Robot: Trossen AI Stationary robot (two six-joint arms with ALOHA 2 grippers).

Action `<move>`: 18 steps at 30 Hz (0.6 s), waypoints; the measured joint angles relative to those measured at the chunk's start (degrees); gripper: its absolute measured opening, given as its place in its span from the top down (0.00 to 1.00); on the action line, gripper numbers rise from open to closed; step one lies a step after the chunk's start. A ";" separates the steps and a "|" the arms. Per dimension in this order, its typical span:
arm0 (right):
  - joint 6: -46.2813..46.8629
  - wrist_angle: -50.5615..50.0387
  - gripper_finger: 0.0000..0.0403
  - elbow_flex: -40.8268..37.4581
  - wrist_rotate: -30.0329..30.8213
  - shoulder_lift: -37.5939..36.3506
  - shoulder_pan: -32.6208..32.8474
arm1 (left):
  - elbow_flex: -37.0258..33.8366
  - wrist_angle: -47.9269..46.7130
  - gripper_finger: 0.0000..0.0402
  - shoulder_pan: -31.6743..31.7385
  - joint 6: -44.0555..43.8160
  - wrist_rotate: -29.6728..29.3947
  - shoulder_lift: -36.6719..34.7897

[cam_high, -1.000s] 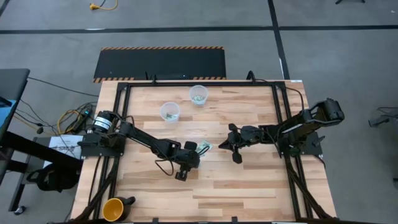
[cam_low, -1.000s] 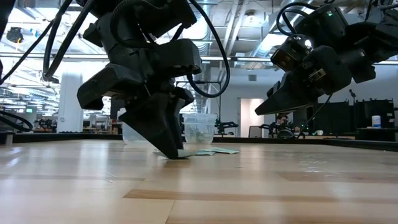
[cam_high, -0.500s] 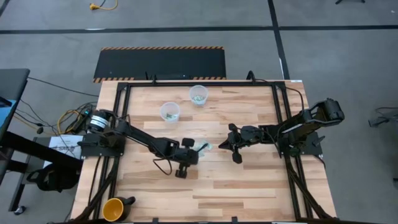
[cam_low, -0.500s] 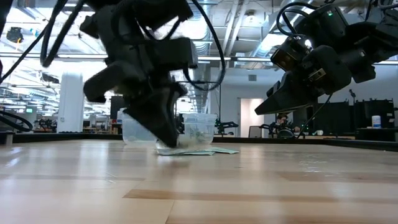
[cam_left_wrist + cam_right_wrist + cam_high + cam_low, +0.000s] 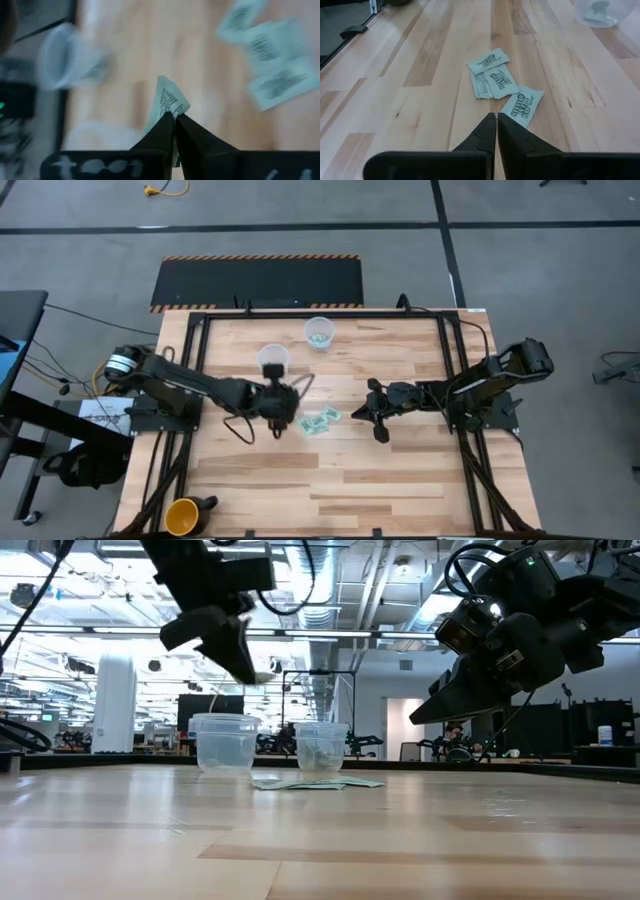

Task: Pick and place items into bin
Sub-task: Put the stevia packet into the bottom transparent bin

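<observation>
a wooden table (image 5: 400, 480) seen from above, with two dark robot arms reaching in from its left and right edges. the job is partly done, judging by how things lie: two clear plastic cups serve as bins near the far edge, and both already hold a packet or more (the exact count inside is too small to tell).

the left gripper (image 5: 173, 116) is closed on one mint-green and white packet (image 5: 167, 100), pinched by its corner between the fingertips. it hangs raised above the table just beside the nearer cup (image 5: 273, 359), toward the left of centre, so this packet looks about to be dropped in. the second cup (image 5: 319, 332) stands a little farther back, near the middle of the far edge.

four more packets (image 5: 501, 85) lie flat on the bare wood near the table's centre, overlapping in a loose cluster, between the two grippers. these are left to pick.

the right gripper (image 5: 496, 120) waits with its fingers closed on nothing, hovering near the centre, pointing at the cluster.

a yellow mug (image 5: 182, 516) sits at the near left corner, apart from the work.

counted: two cups, four packets loose, one packet held, one mug.
</observation>
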 joint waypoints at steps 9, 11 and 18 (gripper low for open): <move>0.00 0.00 0.98 0.00 0.00 0.00 -0.01 | 0.02 -10.85 1.00 10.00 -1.34 -4.45 -7.02; 0.00 0.00 0.98 0.00 0.00 0.00 -0.01 | 0.02 -11.94 1.00 12.45 -1.34 -4.38 -7.02; 0.00 0.00 0.98 0.00 0.00 0.00 0.00 | -1.53 -12.20 1.00 19.76 0.44 -0.24 -6.97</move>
